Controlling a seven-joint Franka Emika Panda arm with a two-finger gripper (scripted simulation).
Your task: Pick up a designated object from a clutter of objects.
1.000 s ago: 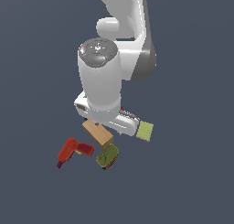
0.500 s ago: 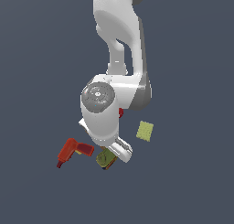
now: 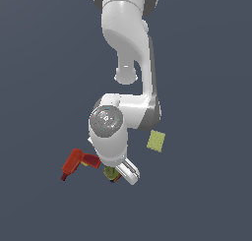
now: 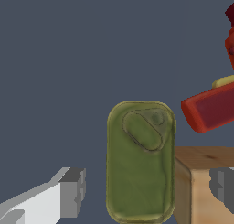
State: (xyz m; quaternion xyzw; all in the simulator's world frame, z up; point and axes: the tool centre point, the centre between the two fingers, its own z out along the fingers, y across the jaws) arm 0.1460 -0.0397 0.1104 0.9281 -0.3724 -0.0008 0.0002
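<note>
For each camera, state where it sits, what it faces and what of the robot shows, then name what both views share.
Exterior view: off the arm and raised, looking down on the floor; shows the white arm, red drill and yellow-green pad.
Wrist view: on the wrist, facing down at the olive-topped can between the open gripper fingers; tan block beside the can.
Shared: the can and the drill.

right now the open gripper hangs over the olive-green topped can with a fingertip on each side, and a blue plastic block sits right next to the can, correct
Not quite: the block beside the olive-green topped can is tan wood, not blue plastic. The wrist view shows it. The rest holds: the gripper is open over the can, one fingertip on each side.
</note>
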